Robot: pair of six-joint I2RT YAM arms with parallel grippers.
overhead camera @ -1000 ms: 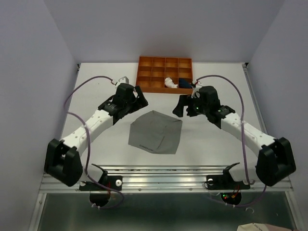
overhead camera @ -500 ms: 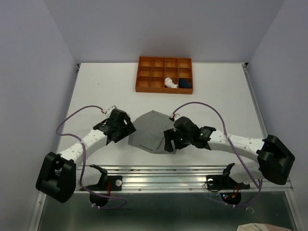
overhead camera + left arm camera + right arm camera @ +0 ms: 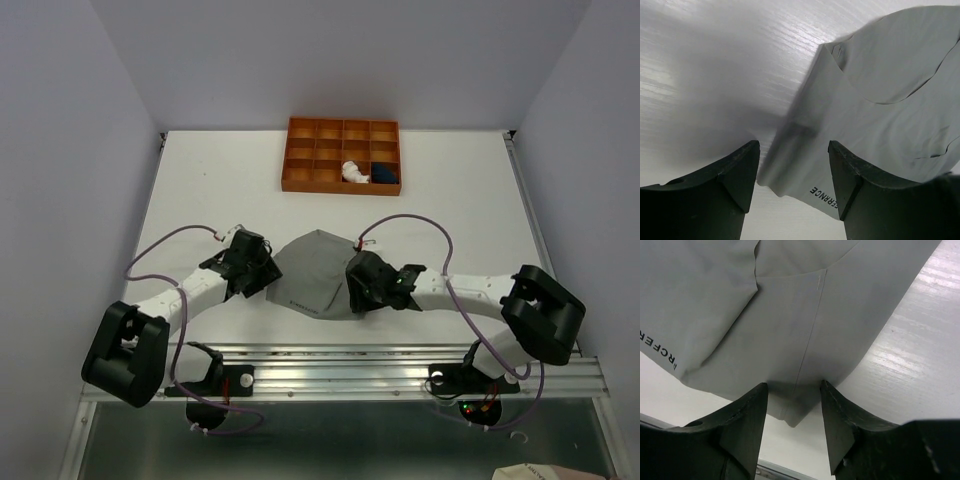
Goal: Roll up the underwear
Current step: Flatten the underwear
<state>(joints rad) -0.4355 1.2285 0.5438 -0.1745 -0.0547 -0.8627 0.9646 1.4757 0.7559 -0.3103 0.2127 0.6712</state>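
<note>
A: What's changed? L to R pls.

B: L arm first. A sec ago it was up at the far side of the cloth, nr the tray. Now the black two-finger left gripper [image 3: 255, 275] is down at the near-left corner of the plain, soft grey underwear [image 3: 318, 262]. Wrist view: fingers [image 3: 715, 200] part-open, one each side of that corner, w/ the lettered edge of the cloth between them. No pinch yet afaict.

A: And the cloth itself?

B: Same spot as before, mid-way across the white wood-grain table [image 3: 200, 180], lying flat, not rolled. In the top view both grippers now cover its near corners.

A: R side?

B: Same story. The black two-finger right gripper [image 3: 358, 290] came from beside the tray down to the near-right corner. Fingers [image 3: 740, 430] part-open, w/ a seam and a slightly puckered hem in the gap between them. Not clamped that I can see.

A: Anything else?

B: Orange plastic divided tray [image 3: 287, 165] at the back, nobody nr it now. Small white underwear [image 3: 351, 171] bundled in the near row, 3rd cell from left. Navy underwear [image 3: 385, 174] in the next cell to the right.

A: So where are we?

B: Two look done, the grey one's prob. the last. Both arms on its near corners looks like the start of a grab, ready to roll it away from the bases. Roll itself not begun.
</note>
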